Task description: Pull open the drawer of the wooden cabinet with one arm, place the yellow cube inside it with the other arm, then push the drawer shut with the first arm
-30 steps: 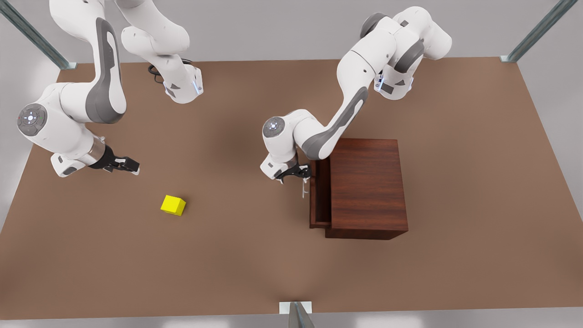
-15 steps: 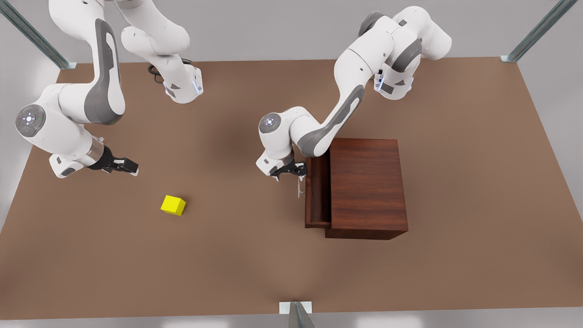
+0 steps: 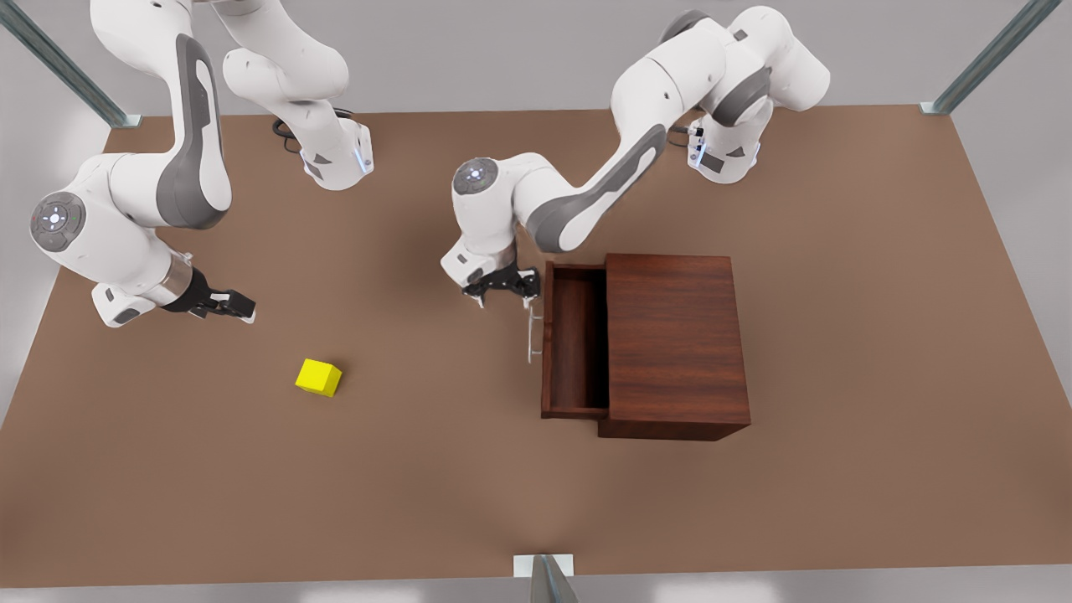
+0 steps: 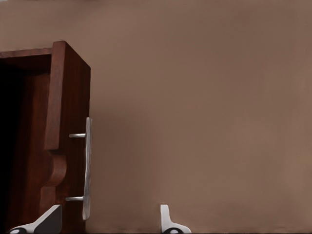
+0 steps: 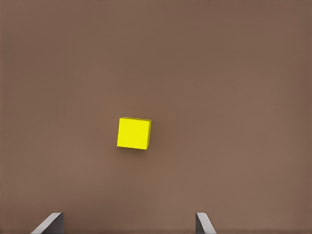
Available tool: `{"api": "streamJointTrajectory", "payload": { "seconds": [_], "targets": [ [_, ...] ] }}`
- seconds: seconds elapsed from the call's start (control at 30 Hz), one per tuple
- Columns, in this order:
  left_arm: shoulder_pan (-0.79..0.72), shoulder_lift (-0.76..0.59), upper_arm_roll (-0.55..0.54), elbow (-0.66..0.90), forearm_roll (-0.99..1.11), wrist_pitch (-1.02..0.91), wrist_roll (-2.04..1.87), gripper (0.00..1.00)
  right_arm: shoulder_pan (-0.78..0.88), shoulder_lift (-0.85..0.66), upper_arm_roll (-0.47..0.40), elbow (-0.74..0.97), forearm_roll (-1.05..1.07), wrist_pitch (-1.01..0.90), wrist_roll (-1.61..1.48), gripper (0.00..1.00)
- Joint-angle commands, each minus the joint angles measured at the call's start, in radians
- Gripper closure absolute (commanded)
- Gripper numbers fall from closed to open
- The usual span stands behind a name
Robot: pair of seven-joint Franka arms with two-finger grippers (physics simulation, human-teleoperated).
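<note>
Left claw [image 3: 502,287] open beside drawer [image 3: 574,343] handle [image 3: 533,332]

Both arms are glossy white, built of rounded tubular links with dark grey curved covers along their sides and round grey end caps at the joints bearing small lit dots. Each ends in a black two-finger gripper, the left gripper [image 3: 508,286] and the right gripper [image 3: 237,305]. A black cable [image 3: 285,134] coils at one base.
</note>
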Motion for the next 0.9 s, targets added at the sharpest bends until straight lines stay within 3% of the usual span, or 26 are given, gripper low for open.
{"api": "streamJointTrajectory", "payload": {
  "seconds": [0.0,0.03,0.1,0.13,0.17,0.2,0.23,0.27,0.3,0.37,0.43,0.6,0.87],
  "targets": [
    [0.000,-0.030,-0.021,0.045,-0.030,-0.265,-0.021,0.00,0.003,-0.001,0.000,0.001,0.001,0.000,0.030,0.00],
    [0.019,-0.114,-0.020,0.048,-0.045,-0.406,0.093,0.00,0.018,-0.001,0.000,0.012,0.001,0.000,0.049,0.00],
    [0.207,-0.235,-0.021,0.037,-0.068,-0.586,0.441,0.00,0.040,-0.001,0.005,0.036,0.001,-0.003,0.061,0.00],
    [0.474,-0.337,-0.020,-0.061,-0.174,-0.586,0.760,0.00,0.066,-0.001,0.022,0.085,0.001,-0.060,0.118,0.00],
    [0.692,-0.482,-0.018,-0.292,-0.315,-0.421,0.884,0.00,0.109,0.005,0.023,0.111,-0.004,-0.066,0.236,0.00],
    [0.801,-0.730,-0.012,-0.697,-0.371,-0.092,0.953,0.00,0.182,0.054,0.022,0.153,-0.077,-0.072,0.473,0.00],
    [0.810,-0.760,0.031,-0.734,-0.358,-0.075,0.943,0.00,0.201,0.094,0.019,0.196,-0.084,-0.101,0.789,0.00],
    [0.822,-0.704,0.043,-0.617,-0.343,-0.142,0.987,0.00,0.198,0.125,0.019,0.196,-0.080,-0.091,0.978,0.00],
    [0.870,-0.609,0.049,-0.432,-0.303,-0.333,1.079,0.00,0.187,0.165,0.010,0.203,-0.082,-0.039,1.278,0.00],
    [0.956,-0.748,0.077,-0.762,-0.389,-0.023,1.075,0.00,0.173,0.199,0.008,0.200,-0.116,0.032,1.370,0.00],
    [0.922,-0.693,0.069,-0.674,-0.372,-0.087,1.078,0.00,0.118,0.179,0.010,0.113,0.004,0.170,1.359,0.00],
    [0.896,-0.653,0.074,-0.681,-0.381,-0.111,1.050,0.00,0.116,0.091,-0.027,-0.188,0.073,0.474,1.431,0.00],
    [0.898,-0.655,0.079,-0.681,-0.414,-0.143,1.052,0.00,0.109,0.186,-0.066,-0.229,0.154,0.606,1.502,0.00]
  ]
}}
